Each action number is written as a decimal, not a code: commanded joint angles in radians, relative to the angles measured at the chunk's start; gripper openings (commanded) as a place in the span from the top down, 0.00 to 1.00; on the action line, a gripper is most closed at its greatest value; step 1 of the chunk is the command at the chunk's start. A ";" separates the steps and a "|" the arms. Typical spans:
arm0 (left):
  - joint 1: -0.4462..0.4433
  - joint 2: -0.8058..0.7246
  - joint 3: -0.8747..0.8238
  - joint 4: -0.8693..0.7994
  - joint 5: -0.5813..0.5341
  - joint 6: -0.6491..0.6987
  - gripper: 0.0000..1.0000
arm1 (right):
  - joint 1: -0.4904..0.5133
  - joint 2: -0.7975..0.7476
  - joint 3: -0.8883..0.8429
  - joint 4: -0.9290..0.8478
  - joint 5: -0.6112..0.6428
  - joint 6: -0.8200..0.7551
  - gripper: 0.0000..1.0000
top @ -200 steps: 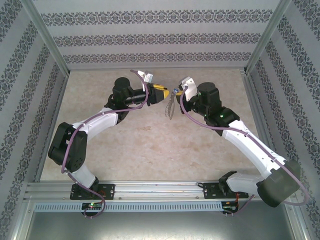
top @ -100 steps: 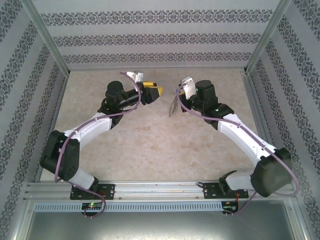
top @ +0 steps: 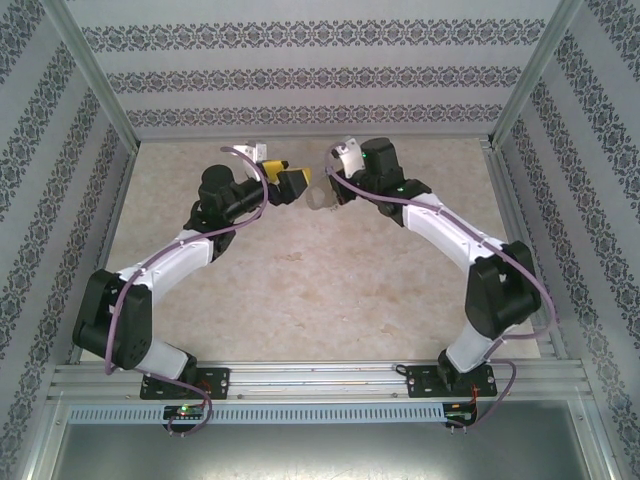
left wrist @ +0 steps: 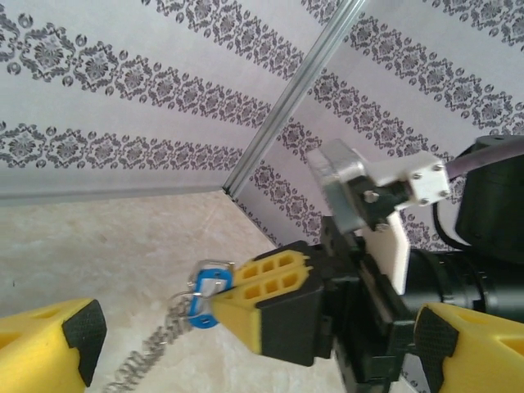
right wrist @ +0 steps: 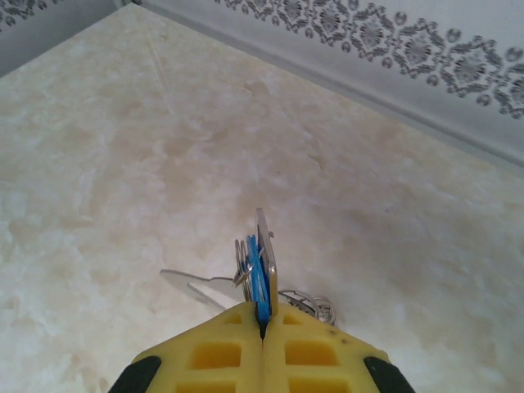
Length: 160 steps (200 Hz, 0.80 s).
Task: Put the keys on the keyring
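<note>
Beige marbled table (top: pixel 300 290), patterned walls (top: pixel 320 60) on three sides. Right wrist view, bottom centre: right gripper (right wrist: pixel 262 321) is pinched tight on the keys (right wrist: pixel 258 270). The blue tag is clamped edge-on between the pads, with slivers of silver metal beside it poking past the tips. Left wrist view: left gripper (top: pixel 286 181) is spread wide and holds nothing. Its yellow fingers (left wrist: pixel 49 348) sit in the lower corners with the tag mid-frame between them, and a fine chain (left wrist: pixel 151 348) hangs limp toward lower left. Top view, upper centre: both tips are close together, and the keyring (top: pixel 322 203) is a small pale loop at the right tip. Can't tell whether the key is threaded. My read: the rings and chain are light, hard, slick metal, the tag is thin and stiff, and the chain will swing. I'd grip the loop on a long flat side, clear of the gate, never the chain.
</note>
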 commanded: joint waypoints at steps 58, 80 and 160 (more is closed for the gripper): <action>0.016 -0.035 -0.024 -0.009 -0.005 0.002 0.00 | 0.035 0.080 -0.135 0.079 -0.054 0.084 1.00; 0.016 -0.039 -0.022 -0.016 -0.001 0.002 0.00 | 0.057 0.050 -0.241 0.071 -0.041 0.108 1.00; 0.016 -0.043 -0.023 -0.039 0.005 0.004 0.00 | 0.120 0.020 -0.404 -0.006 0.006 0.178 1.00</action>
